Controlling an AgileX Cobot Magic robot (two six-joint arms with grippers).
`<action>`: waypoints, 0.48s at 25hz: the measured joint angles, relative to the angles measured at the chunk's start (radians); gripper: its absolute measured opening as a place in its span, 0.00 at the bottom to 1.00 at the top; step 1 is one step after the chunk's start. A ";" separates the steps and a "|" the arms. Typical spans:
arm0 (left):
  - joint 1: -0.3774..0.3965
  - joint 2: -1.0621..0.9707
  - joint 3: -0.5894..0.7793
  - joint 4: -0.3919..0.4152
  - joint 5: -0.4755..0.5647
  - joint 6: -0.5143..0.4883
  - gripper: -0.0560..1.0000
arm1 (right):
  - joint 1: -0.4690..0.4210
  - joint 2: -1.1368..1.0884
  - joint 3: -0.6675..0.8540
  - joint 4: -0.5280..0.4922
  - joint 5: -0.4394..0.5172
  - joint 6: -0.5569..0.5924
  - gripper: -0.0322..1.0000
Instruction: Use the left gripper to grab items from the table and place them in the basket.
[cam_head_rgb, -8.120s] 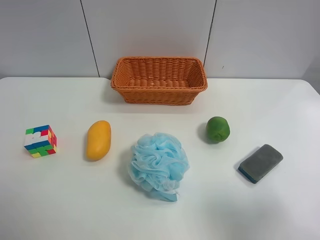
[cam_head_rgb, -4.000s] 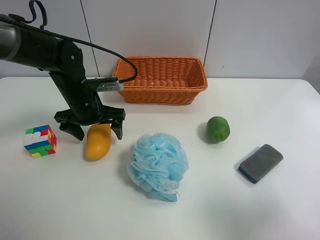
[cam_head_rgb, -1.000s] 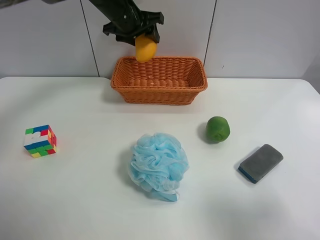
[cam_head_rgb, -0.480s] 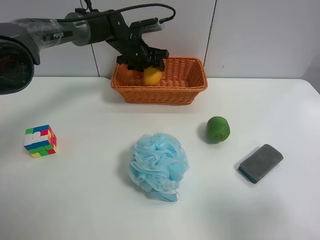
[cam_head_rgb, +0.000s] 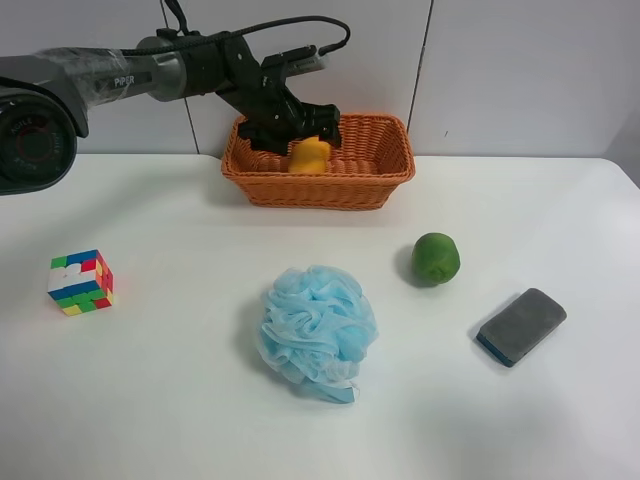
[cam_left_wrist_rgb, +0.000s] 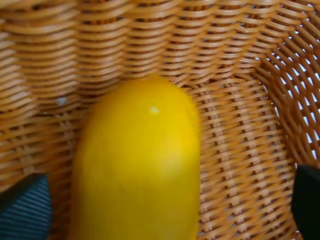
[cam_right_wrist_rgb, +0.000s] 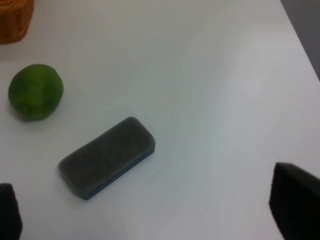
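Note:
My left gripper (cam_head_rgb: 297, 133) reaches down into the orange-brown wicker basket (cam_head_rgb: 370, 186) at the back of the table (cam_head_rgb: 150, 400). In the left wrist view its fingers (cam_left_wrist_rgb: 22, 210) stand wide apart, clear of the yellow-orange mango (cam_left_wrist_rgb: 137, 165), which rests on the basket floor (cam_left_wrist_rgb: 240, 165). The mango (cam_head_rgb: 308, 157) also shows inside the basket in the exterior high view. The puzzle cube (cam_head_rgb: 80, 282), blue mesh pouf (cam_head_rgb: 318, 330), green fruit (cam_head_rgb: 436, 258) and grey sponge (cam_head_rgb: 521, 326) lie on the table. My right gripper (cam_right_wrist_rgb: 150, 212) is open above the sponge (cam_right_wrist_rgb: 106, 156) and the fruit (cam_right_wrist_rgb: 35, 91).
The left arm (cam_head_rgb: 150, 72) and its cable stretch from the exterior high view's left edge to the basket. A grey panelled wall (cam_head_rgb: 520, 70) stands right behind the basket. The table's edge (cam_right_wrist_rgb: 300, 45) shows in the right wrist view.
The mango left the table in my left gripper and was carried over the basket. Over the last half second it went lower inside, and the jaws now stand apart from it.

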 joint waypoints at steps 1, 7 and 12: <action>0.004 -0.003 0.000 -0.008 0.010 0.000 0.97 | 0.000 0.000 0.000 0.000 0.000 0.000 0.99; 0.041 -0.102 0.000 0.006 0.171 0.000 0.99 | 0.000 0.000 0.000 0.000 0.000 0.000 0.99; 0.092 -0.234 0.000 0.040 0.412 0.001 0.99 | 0.000 0.000 0.000 0.000 0.000 0.000 0.99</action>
